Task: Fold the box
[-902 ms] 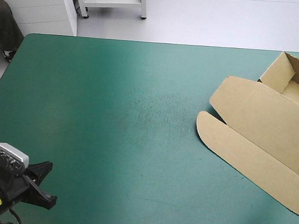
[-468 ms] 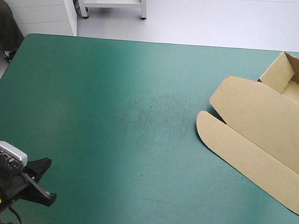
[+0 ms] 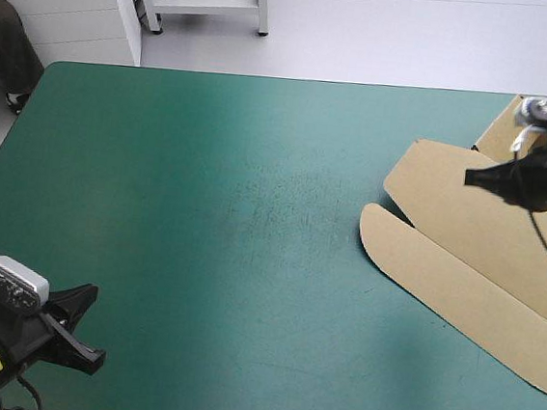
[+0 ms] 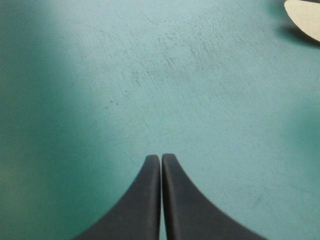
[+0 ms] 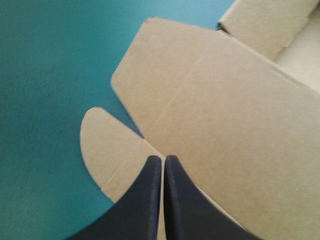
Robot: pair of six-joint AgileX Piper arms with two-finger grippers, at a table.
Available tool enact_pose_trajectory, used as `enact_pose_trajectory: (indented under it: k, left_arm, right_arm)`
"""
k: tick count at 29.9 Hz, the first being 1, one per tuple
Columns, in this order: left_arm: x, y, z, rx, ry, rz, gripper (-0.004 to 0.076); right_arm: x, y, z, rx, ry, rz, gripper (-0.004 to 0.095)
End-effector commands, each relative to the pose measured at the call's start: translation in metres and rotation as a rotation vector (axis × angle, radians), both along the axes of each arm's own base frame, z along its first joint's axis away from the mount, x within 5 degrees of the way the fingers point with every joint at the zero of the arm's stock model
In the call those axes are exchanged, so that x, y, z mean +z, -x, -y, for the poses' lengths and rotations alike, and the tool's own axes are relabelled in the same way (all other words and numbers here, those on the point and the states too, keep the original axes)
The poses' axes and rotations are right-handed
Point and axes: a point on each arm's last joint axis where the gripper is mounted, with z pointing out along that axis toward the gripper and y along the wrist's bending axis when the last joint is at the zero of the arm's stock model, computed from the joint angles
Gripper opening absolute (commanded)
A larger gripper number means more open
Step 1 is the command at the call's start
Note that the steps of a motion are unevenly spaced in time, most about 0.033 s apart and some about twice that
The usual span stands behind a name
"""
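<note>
Teal-green counter point(image 3: 205, 208) is lying mostly bare, with the box point(image 3: 463, 252) sitting at its far right corner and partly running past the right edge of the high view. The box's far end is standing up as a tray with walls raised. Its lid panel point(image 5: 215, 100) and rounded flap point(image 5: 107, 145) are lying flat on the cover, reaching toward the counter's middle.

Judging from that, the wall folds appear done, and the lid and flap seem left to do.

Over the lid panel, near its crease with the flap, the right gripper point(image 5: 163, 159) is hanging, closed tight into one pointed arch and gripping nothing. It is not touching the board.

By the near left corner the left gripper point(image 4: 161, 159) is held up above the counter, likewise closed and empty. It is aiming toward the middle, well apart from the box.
</note>
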Motion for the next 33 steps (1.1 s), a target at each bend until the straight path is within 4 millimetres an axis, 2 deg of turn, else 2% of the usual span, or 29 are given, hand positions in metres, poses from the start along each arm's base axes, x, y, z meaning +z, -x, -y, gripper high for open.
enact_pose_trajectory:
  k: [1, 5, 10, 13, 17, 25, 33]
  left_arm:
    - [0.015, -0.004, 0.000, 0.011, 0.028, 0.102, -0.0010]
    - [0.016, -0.006, -0.003, 0.030, -0.012, 0.139, -0.0010]
    - [0.018, -0.008, -0.004, 0.034, -0.032, 0.189, -0.0010]
    - [0.011, -0.011, -0.002, 0.033, -0.018, 0.214, -0.0010]
    - [-0.012, -0.011, 0.000, 0.027, 0.017, 0.221, -0.0010]
    - [-0.037, 0.001, -0.005, 0.023, 0.024, 0.241, -0.0010]
    - [-0.036, 0.013, -0.010, 0.023, 0.060, 0.300, -0.0010]
  right_arm:
    - [0.006, 0.036, -0.026, 0.103, 0.067, 0.186, 0.0000]
    - [-0.016, 0.074, -0.039, 0.178, 0.083, 0.253, -0.0001]
    - [-0.041, 0.122, -0.035, 0.186, 0.096, 0.371, -0.0001]
    - [-0.057, 0.145, -0.031, 0.174, 0.094, 0.425, -0.0001]
    - [-0.077, 0.169, -0.027, 0.147, 0.073, 0.495, -0.0001]
    - [-0.112, 0.201, -0.022, 0.130, 0.053, 0.555, -0.0001]
    - [-0.138, 0.217, -0.020, 0.106, 0.015, 0.580, -0.0001]
